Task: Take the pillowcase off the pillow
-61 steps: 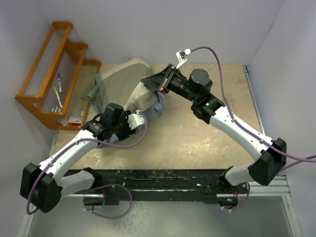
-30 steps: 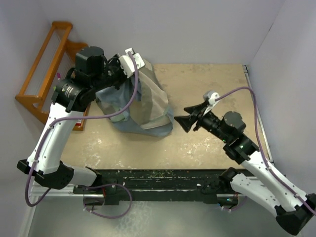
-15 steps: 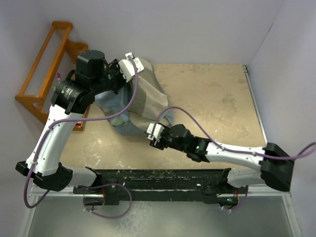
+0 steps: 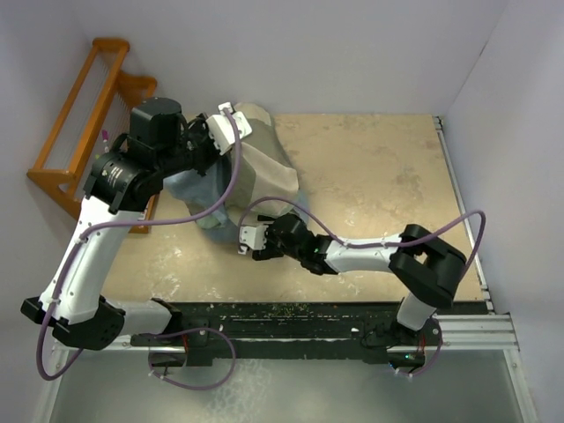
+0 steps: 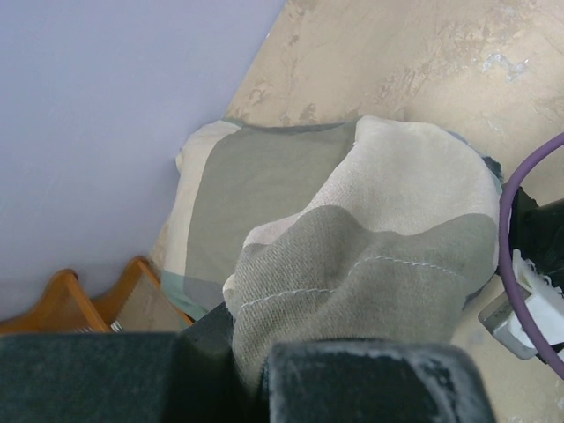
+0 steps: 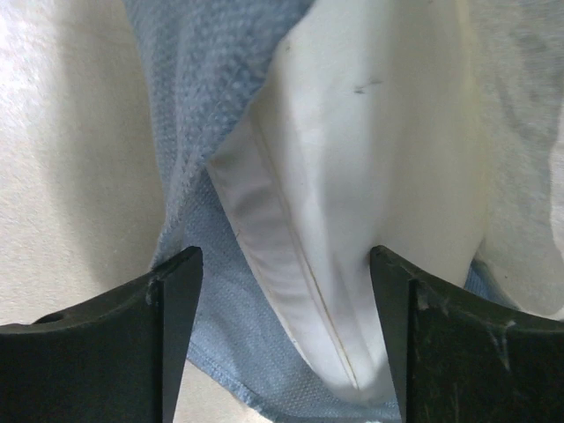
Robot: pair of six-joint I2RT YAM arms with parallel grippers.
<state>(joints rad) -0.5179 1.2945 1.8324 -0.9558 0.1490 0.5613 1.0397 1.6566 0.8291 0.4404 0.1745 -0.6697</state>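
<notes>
Pillowcase (image 4: 264, 176), bunched at 10 o'clock on desk (image 4: 379, 176), is kept clamped by left gripper (image 5: 251, 361), jaws shut. Right gripper (image 6: 286, 264) has been brought down from higher up. Its open jaws are set astride exposed pillow (image 6: 352, 176), so pull-out looks ready.

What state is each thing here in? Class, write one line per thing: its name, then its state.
Pillowcase, bunched, one end pulled up, partly covering the pillow.
Pillow, mostly inside the pillowcase, one cream corner poking out of the opening.
Left gripper, shut on the pillowcase, raised.
Right gripper, open, fingers either side of the pillow's bare corner.
</notes>
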